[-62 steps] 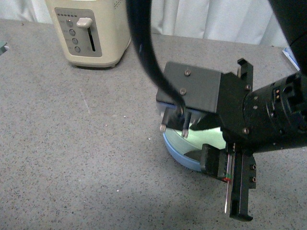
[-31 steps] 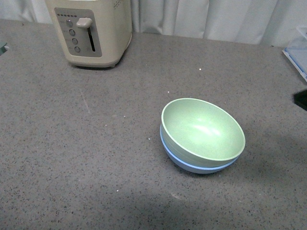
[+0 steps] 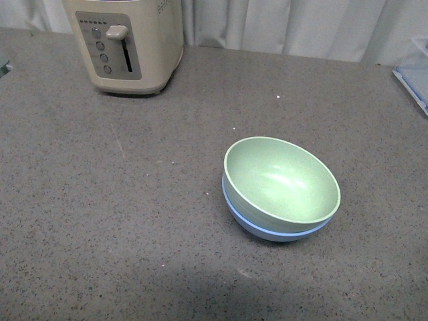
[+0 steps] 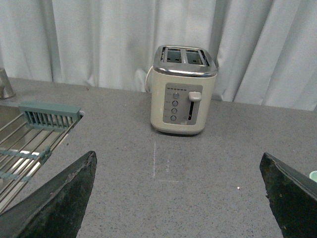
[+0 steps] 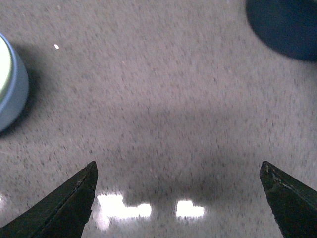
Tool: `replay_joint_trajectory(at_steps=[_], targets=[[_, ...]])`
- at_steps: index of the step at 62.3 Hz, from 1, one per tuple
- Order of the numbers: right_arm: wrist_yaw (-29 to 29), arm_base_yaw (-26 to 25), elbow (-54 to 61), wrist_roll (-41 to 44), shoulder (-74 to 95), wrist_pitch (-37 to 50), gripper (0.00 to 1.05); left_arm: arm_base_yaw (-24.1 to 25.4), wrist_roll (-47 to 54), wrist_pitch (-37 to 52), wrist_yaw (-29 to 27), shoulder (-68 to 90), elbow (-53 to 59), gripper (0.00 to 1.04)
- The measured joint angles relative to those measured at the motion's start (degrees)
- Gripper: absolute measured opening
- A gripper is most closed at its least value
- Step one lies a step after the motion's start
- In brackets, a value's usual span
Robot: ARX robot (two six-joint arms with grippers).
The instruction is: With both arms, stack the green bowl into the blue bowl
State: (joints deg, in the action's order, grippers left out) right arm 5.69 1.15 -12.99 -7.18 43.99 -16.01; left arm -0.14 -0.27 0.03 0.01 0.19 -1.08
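Observation:
The green bowl [image 3: 281,179] sits nested inside the blue bowl [image 3: 267,226] on the grey counter, right of centre in the front view. No arm shows in the front view. My left gripper [image 4: 178,163] is open and empty, above bare counter and facing the toaster; a sliver of the green bowl [image 4: 313,175] shows at the frame's edge. My right gripper [image 5: 178,171] is open and empty over bare counter, with the blue bowl [image 5: 11,94] and a strip of the green bowl [image 5: 3,67] at the frame's edge, apart from the fingers.
A cream toaster [image 3: 127,43] stands at the back left of the counter; it also shows in the left wrist view [image 4: 183,91]. A sink with a wire rack [image 4: 29,144] lies beside the counter. A dark round thing [image 5: 285,25] shows in the right wrist view. White curtains hang behind.
Two seconds ago an arm and gripper hung over the bowls. It has withdrawn out of the front view, leaving the green bowl in the blue bowl. The bowls have stayed put since.

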Motion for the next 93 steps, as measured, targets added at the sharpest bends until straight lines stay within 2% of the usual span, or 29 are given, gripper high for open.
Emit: replay_joint_trajectory(at_steps=[6,8,11,16,20,22,32,41,43,74,78,80,90,93], targets=[[-0.2,0.0,0.0,-0.6,0.3,0.0,0.96,0.0,0.0,0.0,0.0,0.0,0.0,0.98],[-1.4,-0.3,1.2,-0.3,0.6,3.9,0.94,0.0,0.0,0.0,0.0,0.0,0.0,0.98],[-4.3,-0.7,5.9,1.5,0.3,17.0,0.87,0.0,0.0,0.0,0.0,0.0,0.0,0.98],[-5.5,-1.0,13.0,4.7,-1.5,37.7,0.75,0.0,0.0,0.0,0.0,-0.1,0.0,0.98],[-5.7,-1.0,13.3,5.6,-5.2,50.4,0.64,0.0,0.0,-0.1,-0.1,-0.1,0.0,0.98],[-5.7,-1.0,13.3,5.9,-7.6,52.6,0.59,0.0,0.0,-0.1,0.1,-0.2,0.0,0.98],[-5.6,-1.1,13.2,6.8,-16.5,46.4,0.3,0.0,0.0,-0.1,0.0,-0.2,0.0,0.98],[-5.7,-1.1,12.8,7.0,-22.4,36.8,0.04,0.0,0.0,-0.1,0.0,-0.2,0.0,0.98],[-5.7,-1.1,12.8,7.2,-23.3,35.9,0.01,0.0,0.0,-0.1,0.0,-0.2,0.0,0.98],[-5.7,-1.1,12.8,7.1,-33.9,26.3,0.01,0.0,0.0,-0.1,0.0,-0.2,0.0,0.98],[-5.8,-1.1,12.7,7.2,-40.6,17.4,0.01,0.0,0.0,-0.1,0.0,-0.2,0.0,0.98],[-5.7,-1.1,12.7,7.2,-42.0,16.4,0.01,0.0,0.0,-0.1,0.0,-0.2,0.0,0.98],[-5.8,-1.1,12.7,7.2,-43.8,16.2,0.01,0.0,0.0,-0.1,0.0,-0.2,0.0,0.98],[-5.8,-1.1,12.7,7.2,-43.8,16.2,0.08,0.0,0.0,-0.1,0.0,-0.2,0.0,0.98]])
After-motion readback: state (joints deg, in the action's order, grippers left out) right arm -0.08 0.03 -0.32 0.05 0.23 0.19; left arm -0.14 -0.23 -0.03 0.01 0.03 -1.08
